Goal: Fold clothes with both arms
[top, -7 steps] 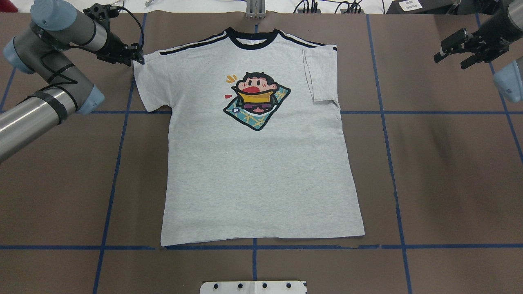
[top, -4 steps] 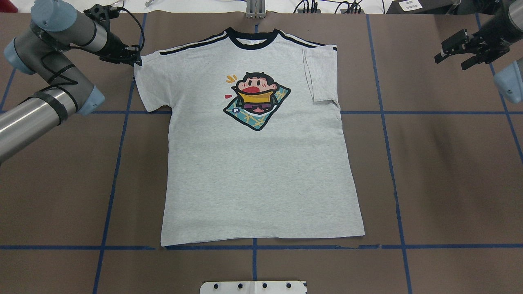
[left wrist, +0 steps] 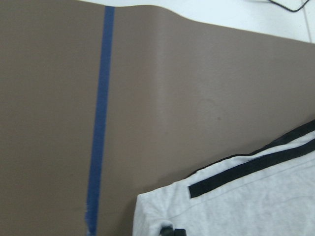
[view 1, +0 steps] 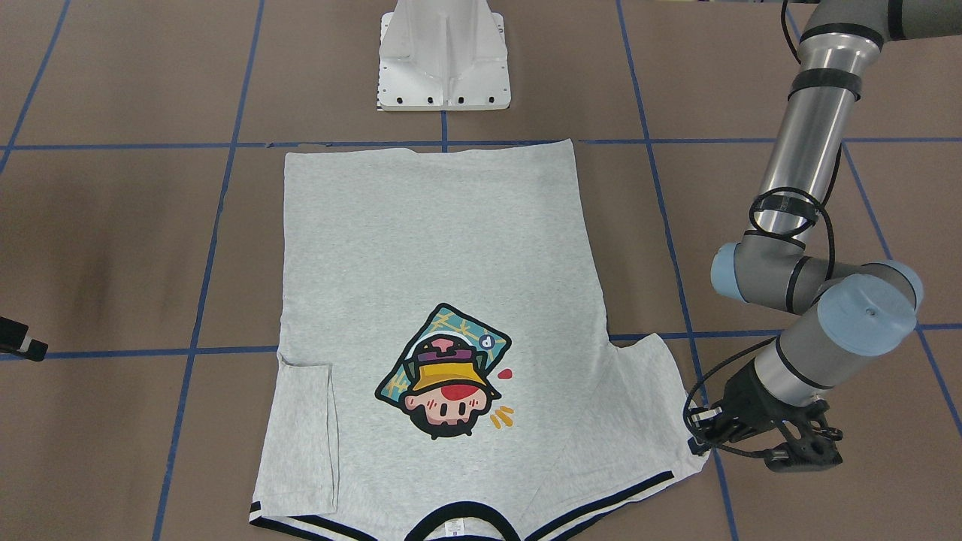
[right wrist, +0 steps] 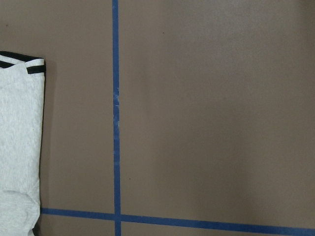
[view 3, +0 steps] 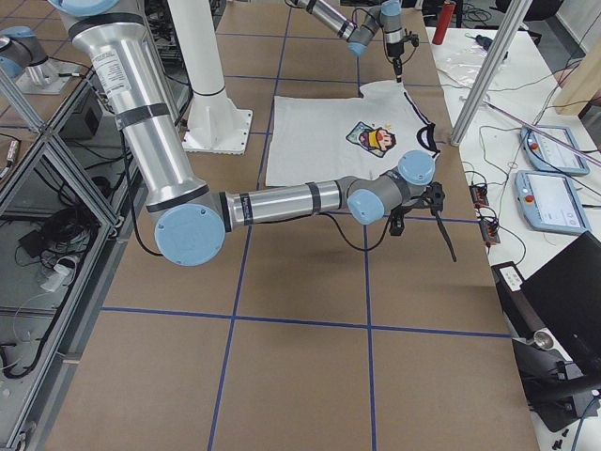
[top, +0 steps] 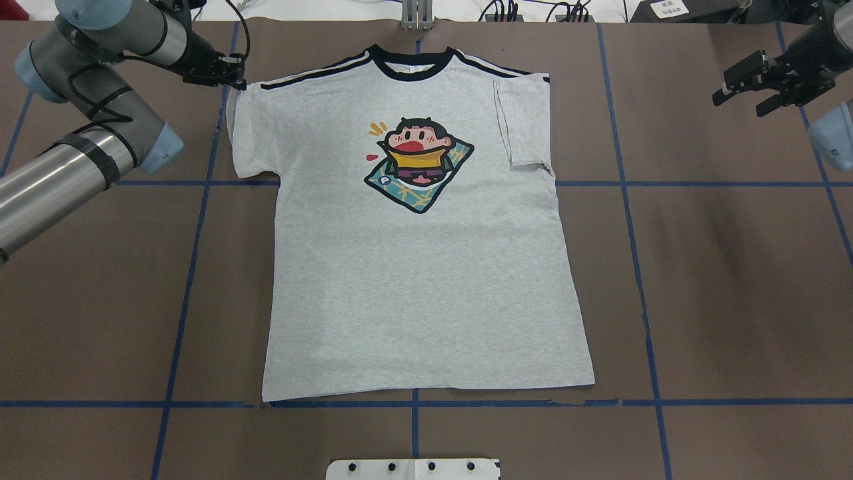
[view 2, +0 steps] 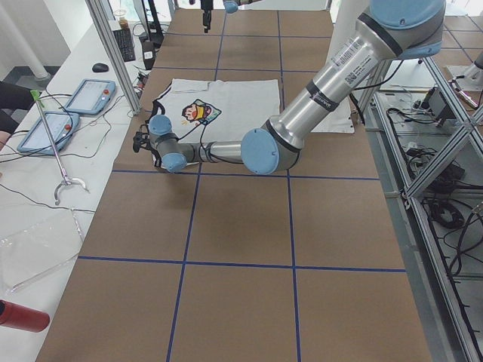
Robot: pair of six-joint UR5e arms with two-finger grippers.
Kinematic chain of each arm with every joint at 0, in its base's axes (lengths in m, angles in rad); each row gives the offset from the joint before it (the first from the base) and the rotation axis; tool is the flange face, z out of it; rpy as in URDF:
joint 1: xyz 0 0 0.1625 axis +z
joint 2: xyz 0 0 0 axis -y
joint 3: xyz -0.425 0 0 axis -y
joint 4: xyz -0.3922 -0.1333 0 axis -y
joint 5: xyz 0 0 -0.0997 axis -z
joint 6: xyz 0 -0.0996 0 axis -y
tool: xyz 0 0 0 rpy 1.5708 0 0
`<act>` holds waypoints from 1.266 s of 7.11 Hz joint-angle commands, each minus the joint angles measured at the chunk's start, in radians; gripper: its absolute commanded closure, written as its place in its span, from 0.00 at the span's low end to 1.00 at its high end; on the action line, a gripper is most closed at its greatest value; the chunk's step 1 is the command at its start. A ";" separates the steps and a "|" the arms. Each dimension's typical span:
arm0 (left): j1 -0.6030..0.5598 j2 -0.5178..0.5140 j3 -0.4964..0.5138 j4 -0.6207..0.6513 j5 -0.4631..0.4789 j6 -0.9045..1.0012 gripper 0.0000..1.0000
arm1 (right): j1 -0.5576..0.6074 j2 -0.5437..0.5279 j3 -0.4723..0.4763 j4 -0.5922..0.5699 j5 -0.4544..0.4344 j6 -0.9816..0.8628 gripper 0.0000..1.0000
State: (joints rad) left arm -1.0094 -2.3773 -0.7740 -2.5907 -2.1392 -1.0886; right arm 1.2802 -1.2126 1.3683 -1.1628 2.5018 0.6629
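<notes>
The grey T-shirt (top: 413, 280) lies flat and print-up on the brown table, collar at the far edge. The sleeve (top: 526, 120) on my right side is folded in over the body. My left gripper (top: 233, 79) is shut on the outer corner of the other sleeve (top: 250, 133), by the black shoulder stripes. The front-facing view shows that gripper (view 1: 699, 442) at the sleeve tip (view 1: 661, 421). The left wrist view shows the striped sleeve (left wrist: 236, 206). My right gripper (top: 736, 103) hangs open over bare table, far right of the shirt. Its wrist view catches the folded sleeve (right wrist: 17, 137).
The white pedestal base (top: 413, 469) stands just beyond the shirt's hem. Blue tape lines (top: 640, 267) grid the table. Cables and plugs (top: 533, 10) lie past the far edge. Tablets (view 2: 90, 94) and a hooked rod (view 2: 56, 151) rest on the side bench.
My left gripper has moved toward the collar side and the table's far edge. It dragged the sleeve corner inward, so the sleeve edge now stands steeper. The right gripper shifted slightly.
</notes>
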 commanded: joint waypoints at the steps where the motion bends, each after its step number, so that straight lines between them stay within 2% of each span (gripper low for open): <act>1: 0.058 -0.075 -0.048 0.085 0.030 -0.095 1.00 | 0.004 -0.008 0.000 0.002 -0.001 0.000 0.00; 2: 0.098 -0.126 -0.041 0.127 0.115 -0.102 1.00 | 0.004 -0.013 0.000 0.002 -0.001 0.000 0.00; 5: 0.140 -0.215 0.065 0.127 0.217 -0.112 1.00 | 0.005 -0.022 -0.002 0.002 -0.001 -0.020 0.00; 6: 0.158 -0.214 0.067 0.112 0.244 -0.112 1.00 | 0.005 -0.022 -0.002 0.002 -0.003 -0.020 0.00; 7: 0.179 -0.214 0.076 0.094 0.266 -0.112 0.95 | 0.005 -0.021 -0.005 0.002 -0.006 -0.020 0.00; 8: 0.190 -0.212 0.076 0.090 0.269 -0.112 0.70 | 0.005 -0.021 -0.008 0.002 -0.008 -0.020 0.00; 9: 0.196 -0.215 0.071 0.090 0.269 -0.111 0.41 | 0.005 -0.021 -0.002 0.002 -0.008 -0.017 0.00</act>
State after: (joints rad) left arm -0.8242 -2.5903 -0.7007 -2.4968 -1.8748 -1.2008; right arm 1.2854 -1.2336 1.3634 -1.1612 2.4951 0.6434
